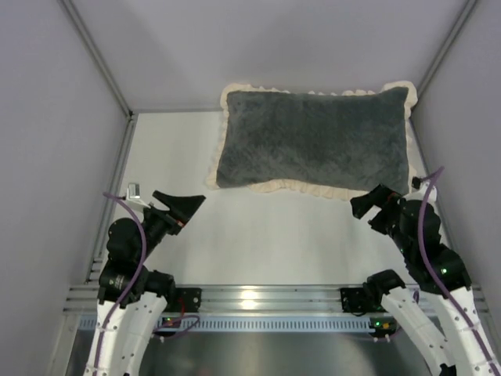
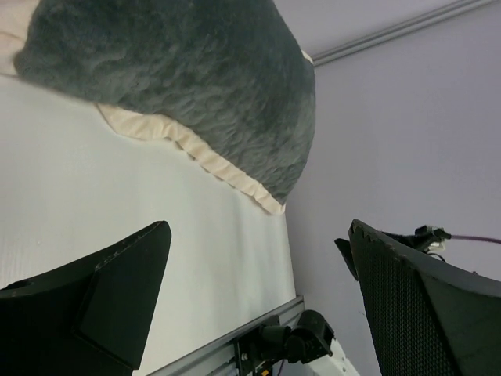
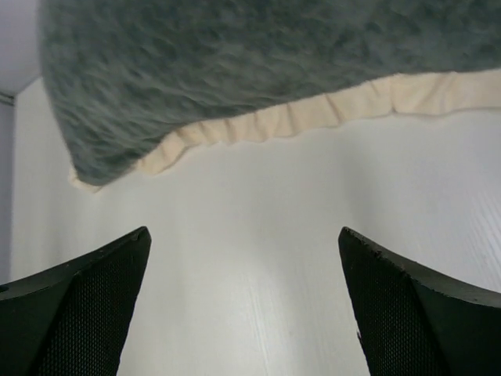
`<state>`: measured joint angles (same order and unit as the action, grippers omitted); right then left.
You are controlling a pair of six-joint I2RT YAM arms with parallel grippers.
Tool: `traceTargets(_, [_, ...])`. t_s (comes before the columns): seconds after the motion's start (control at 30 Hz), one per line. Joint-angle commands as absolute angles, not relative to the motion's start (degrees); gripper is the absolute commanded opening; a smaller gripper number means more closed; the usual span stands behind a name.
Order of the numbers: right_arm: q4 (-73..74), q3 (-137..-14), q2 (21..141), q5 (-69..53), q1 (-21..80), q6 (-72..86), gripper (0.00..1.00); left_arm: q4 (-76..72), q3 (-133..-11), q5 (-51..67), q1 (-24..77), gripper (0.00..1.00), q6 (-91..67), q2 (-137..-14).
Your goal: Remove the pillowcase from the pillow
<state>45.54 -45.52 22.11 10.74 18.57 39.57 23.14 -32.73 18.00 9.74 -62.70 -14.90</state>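
Both the left gripper (image 1: 180, 202) and the right gripper (image 1: 368, 199) have their fingers wide apart and empty, and the pillowcase (image 1: 313, 141) lies ahead of their fingertips, untouched. With the pillow hidden inside, a deep pinch could catch cover and filling together and drag the whole bundle.

Dark grey plush pillowcase (image 1: 313, 139) with cream frill, stuffed plump, flat at the table's far side
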Motion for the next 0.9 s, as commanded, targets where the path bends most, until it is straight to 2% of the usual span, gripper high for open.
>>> traceTargets(0.0, [54.49, -48.16, 24.96, 17.75, 18.02, 40.35, 1.0, 26.1, -35.93, 16.98, 9.32, 0.99, -59.33, -15.64])
traceTargets(0.13, [51.77, -50.62, 28.11, 20.83, 17.93, 39.12, 1.0, 25.67, -38.75, 16.16, 9.32, 0.99, -56.52, -23.09])
traceTargets(0.27, [51.42, -57.21, 39.87, 24.78, 17.23, 37.71, 0.99, 22.51, -43.06, 21.0, 9.32, 0.99, -53.36, -38.9])
traceTargets(0.37, [50.46, -60.55, 48.5, 19.01, 10.31, 34.12, 1.0, 21.89, -47.97, 21.62, 9.32, 0.99, -50.11, -49.81])
traceTargets(0.4, [48.54, -60.64, 51.39, 14.46, 5.15, 32.01, 0.99, 21.8, -49.03, 21.53, 9.32, 0.99, -49.4, -53.66])
traceTargets(0.6, [40.88, -57.93, 59.13, -3.74, -16.21, 26.11, 0.99, 19.78, -52.29, 15.66, 9.32, 0.98, -46.94, -60.72])
traceTargets(0.7, [39.12, -56.43, 61.34, -5.18, -20.03, 25.58, 0.99, 18.99, -52.74, 13.28, 9.32, 0.98, -46.06, -63.53])
traceTargets(0.87, [33.06, -53.88, 60.38, -3.35, -20.04, 26.28, 0.99, 9.51, -51.42, 15.2, 9.32, 0.99, -45.44, -70.81])
